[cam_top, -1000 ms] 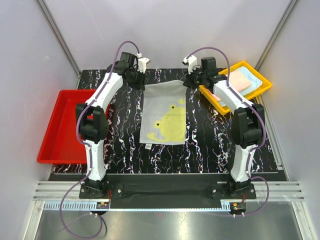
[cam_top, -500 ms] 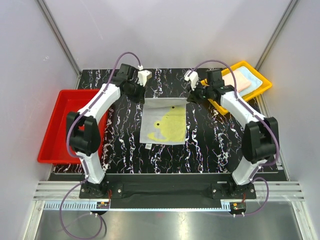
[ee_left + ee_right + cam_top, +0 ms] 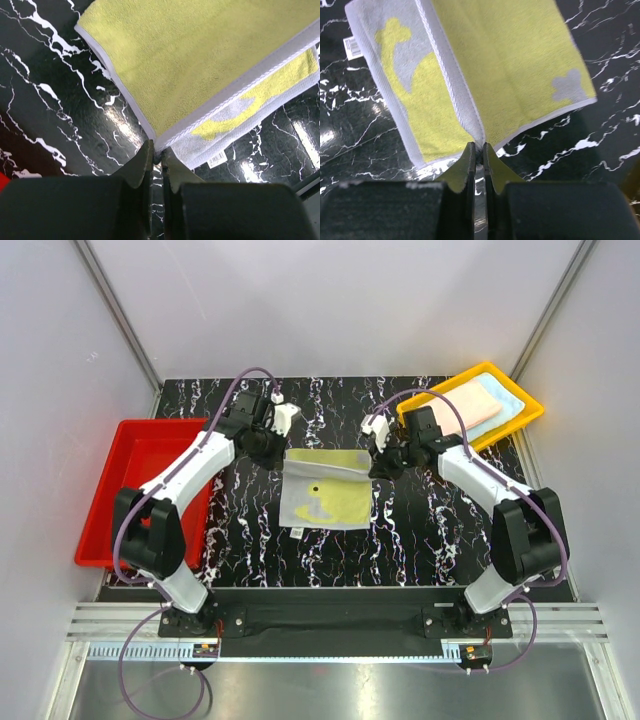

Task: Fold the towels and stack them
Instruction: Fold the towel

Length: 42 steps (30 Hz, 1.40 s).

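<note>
- The towel point(image 3: 325, 495) lies mid-desk point(image 3: 430, 530) between the arms. Its near part is flat and its far edge is raised and doubled toward the near edge.
- The left end effector point(image 3: 156, 152) is clamped on the raised edge's left corner, and the right end effector point(image 3: 480, 147) is clamped on its right corner. Holding both corners level probably keeps the crease straight.
- The raised flap shows its plain yellow side, with the printed face below it. This looks like a half fold about midway over.
- The near edge rests on the desk, which likely anchors the cloth while the flap travels.
- Two folded towels point(image 3: 470, 400) sit in the yellow tray point(image 3: 518, 387) at far right, well apart from the fold.
- The red tray point(image 3: 140, 490) is at left. Which tray takes the stack I cannot tell.
</note>
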Motion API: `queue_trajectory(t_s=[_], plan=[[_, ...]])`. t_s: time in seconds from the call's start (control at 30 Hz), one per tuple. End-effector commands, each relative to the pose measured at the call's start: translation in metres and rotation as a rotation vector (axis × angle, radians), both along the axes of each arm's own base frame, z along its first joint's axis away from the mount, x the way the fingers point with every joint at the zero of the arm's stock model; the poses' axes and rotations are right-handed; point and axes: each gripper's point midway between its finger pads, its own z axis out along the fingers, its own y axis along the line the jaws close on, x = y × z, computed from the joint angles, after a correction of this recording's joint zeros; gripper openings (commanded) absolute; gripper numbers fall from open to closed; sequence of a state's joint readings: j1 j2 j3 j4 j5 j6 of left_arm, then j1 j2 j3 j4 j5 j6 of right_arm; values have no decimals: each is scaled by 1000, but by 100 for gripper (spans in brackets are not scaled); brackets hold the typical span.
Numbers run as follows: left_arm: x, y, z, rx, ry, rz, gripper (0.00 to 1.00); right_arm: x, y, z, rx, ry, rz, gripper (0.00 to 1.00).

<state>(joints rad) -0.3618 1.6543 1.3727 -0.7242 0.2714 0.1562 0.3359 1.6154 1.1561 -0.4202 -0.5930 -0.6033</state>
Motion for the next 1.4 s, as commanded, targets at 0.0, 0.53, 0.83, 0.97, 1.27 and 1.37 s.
queue_trajectory(t_s=[0.0, 0.53, 0.83, 0.97, 1.27, 1.37], plan=[[6, 10, 22, 26, -115, 52, 0, -12, -2, 9, -38, -21, -16, 2], [-67, 16, -52, 85, 119, 82, 33, -97, 3, -33, -179, 223, 78, 29], [-74, 5, -26, -92, 95, 253, 47, -97, 11, -9, -114, 274, -13, 51], [-69, 0, -27, -195, 169, 382, 47, -88, 21, 13, -6, 322, -190, 48], [-71, -20, -62, -324, 294, 455, 41, -61, 4, -9, 45, 527, -764, 37], [-73, -25, -71, -353, 317, 454, 38, -59, 2, -22, 87, 587, -816, 36]])
